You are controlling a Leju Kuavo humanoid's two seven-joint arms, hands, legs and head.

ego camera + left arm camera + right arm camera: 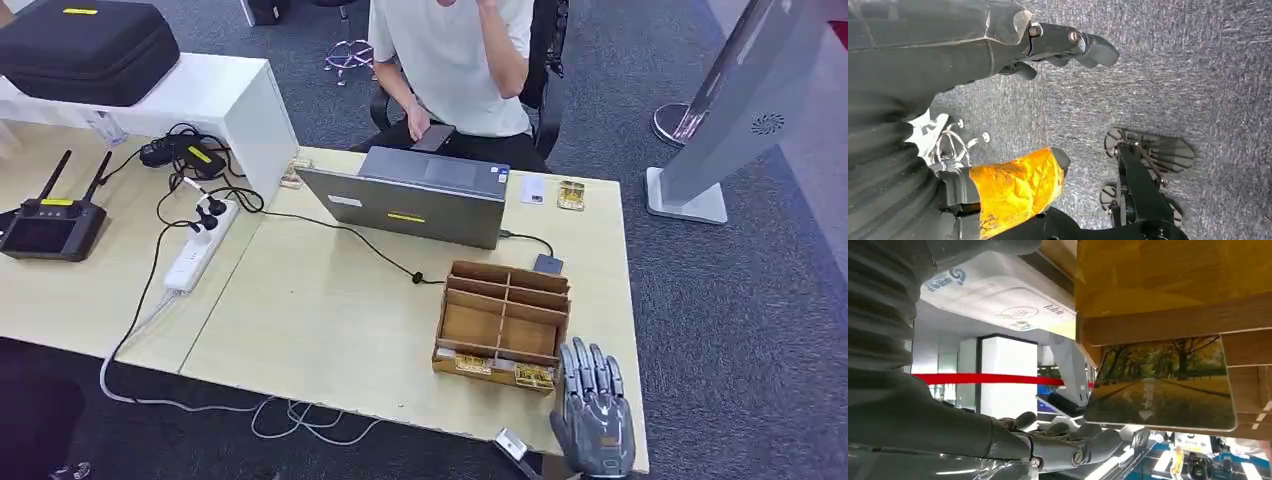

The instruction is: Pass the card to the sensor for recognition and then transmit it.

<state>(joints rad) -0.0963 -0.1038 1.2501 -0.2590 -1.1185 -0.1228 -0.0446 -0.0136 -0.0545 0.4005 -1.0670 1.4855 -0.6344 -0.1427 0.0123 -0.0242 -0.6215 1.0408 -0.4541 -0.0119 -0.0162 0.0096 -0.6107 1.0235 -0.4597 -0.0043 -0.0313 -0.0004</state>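
Right hand (594,412) hovers just beside the wooden box (503,322), fingers extended, holding nothing. Card (1168,385) stands in the box's near slot. Risk: fingers could knock the box and miss the card.

Pale wooden surface (330,310); on it a grey laptop (415,200), wooden divided box (503,322), white power strip (198,248), black controller (52,225).

A card (1163,385) printed with an autumn tree avenue stands in the front slot of the wooden rack (505,325), near the counter's (330,320) front right corner.
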